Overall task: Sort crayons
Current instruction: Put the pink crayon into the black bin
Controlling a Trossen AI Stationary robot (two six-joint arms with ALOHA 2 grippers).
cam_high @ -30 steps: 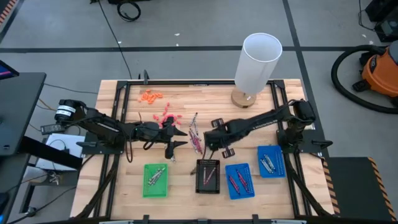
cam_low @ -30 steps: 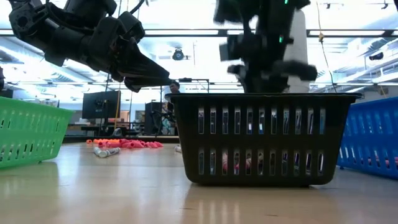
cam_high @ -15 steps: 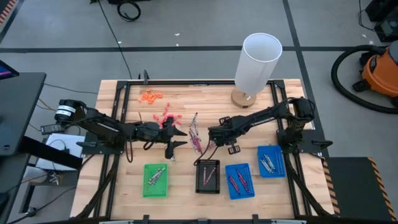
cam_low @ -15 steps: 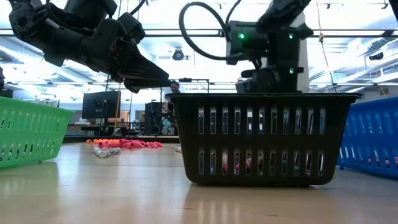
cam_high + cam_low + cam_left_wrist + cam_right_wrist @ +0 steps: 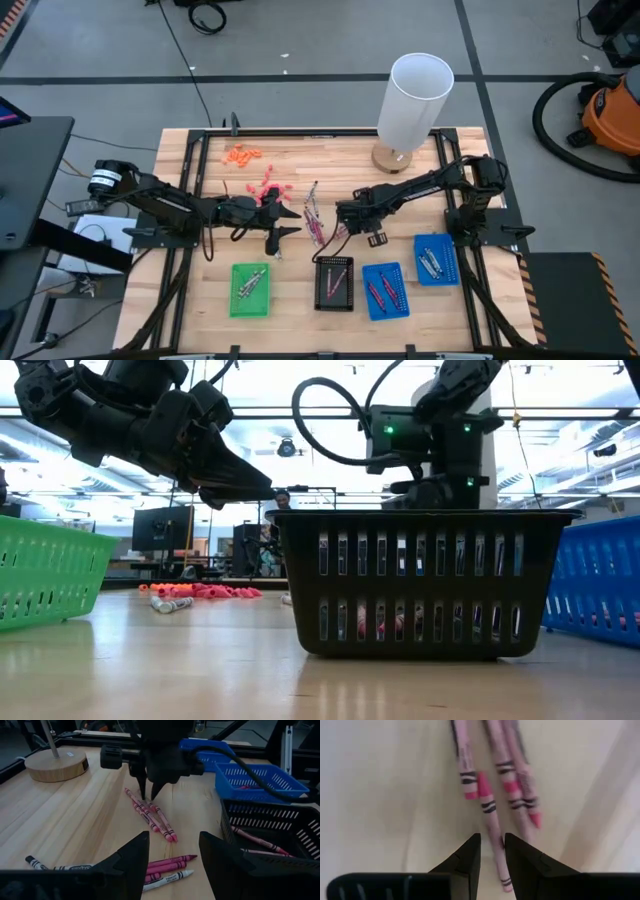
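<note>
Sorting status: partly done, by appearance. Four small trays are sitting in a row along the near edge of the counter (image 5: 190, 290), each already holding crayons, while loose crayons are still lying farther back.

Trays, count four:
- green tray (image 5: 250, 289): holding a few greyish crayons; exact number not readable.
- black tray (image 5: 334, 282): holding pinkish-red crayons; two showing in the left wrist view, possibly more.
- nearer blue tray (image 5: 385, 290): holding about three reddish crayons.
- farther blue tray (image 5: 435, 259): holding greyish crayons, number unclear.

Loose crayons remaining:
- pink-red cluster (image 5: 150, 815) at the middle of the counter, between the two arms: about five or six lying side by side.
- small group (image 5: 167, 867) just beside the left arm: two or three maroon-pink and one grey.
- grey-and-black crayons (image 5: 55, 867) lying near that group: one or two.
- orange-pink scatter (image 5: 241, 154) at the far left of the counter, and a pink scatter (image 5: 268, 188) nearer the left arm: too small to count.

Grippers, count two:
- right gripper (image 5: 491, 851): hanging over the pink-red cluster, jaws standing narrowly apart with one crayon lying between the tips; whether it is gripped cannot be told.
- left gripper (image 5: 172, 857): waiting left of centre, jaws standing wide, holding nothing.

Other: white cylinder (image 5: 414, 100) standing on a round wooden base at the back.
</note>
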